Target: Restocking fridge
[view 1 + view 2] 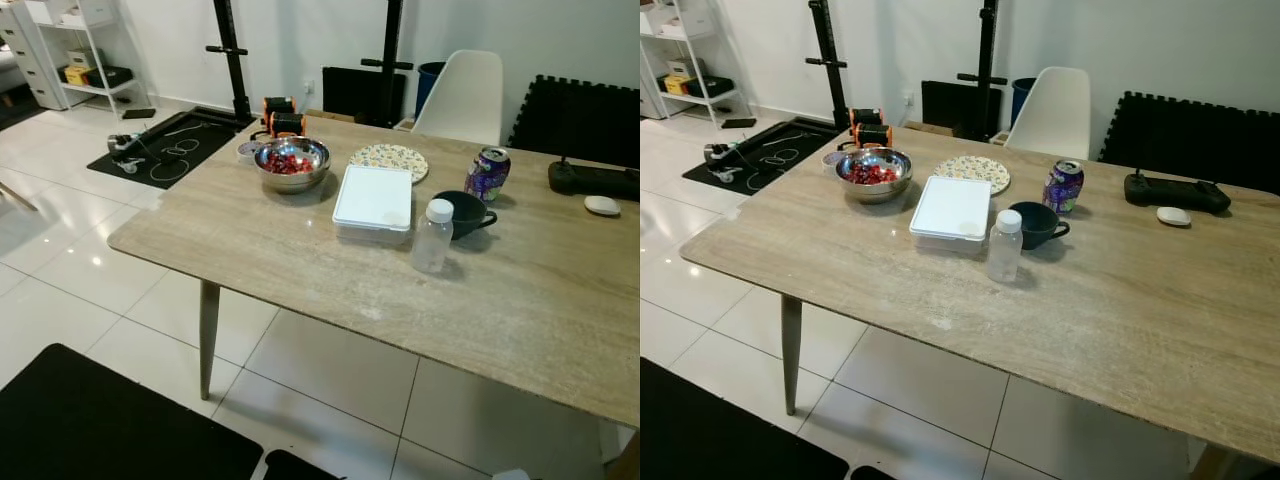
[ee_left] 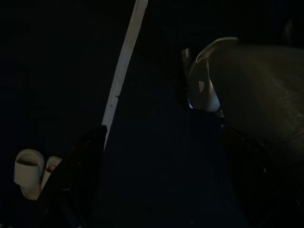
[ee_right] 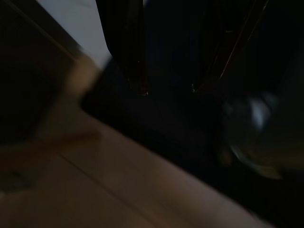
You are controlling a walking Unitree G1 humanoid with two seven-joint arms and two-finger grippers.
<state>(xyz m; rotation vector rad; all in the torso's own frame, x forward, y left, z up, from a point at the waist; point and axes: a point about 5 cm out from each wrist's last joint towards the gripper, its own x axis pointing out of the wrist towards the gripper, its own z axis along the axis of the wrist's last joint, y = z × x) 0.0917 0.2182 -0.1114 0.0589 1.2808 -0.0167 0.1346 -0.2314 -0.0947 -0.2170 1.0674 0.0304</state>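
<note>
We note a white container (image 1: pixel 373 198) beside the bottle (image 1: pixel 432 236) on the tabletop (image 1: pixel 300 260) (state of either hand: we cannot tell).

Both head views are bright, evenly lit and sharp, with glare spots on the glossy white floor (image 1: pixel 95 262) at left and soft shadows beside the tabletop items, while both wrist views are very dark, the right one blurred.

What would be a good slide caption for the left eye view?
Wooden table set with a bowl of red fruit, white lidded container, plastic bottle, dark cup and soda can.
</note>
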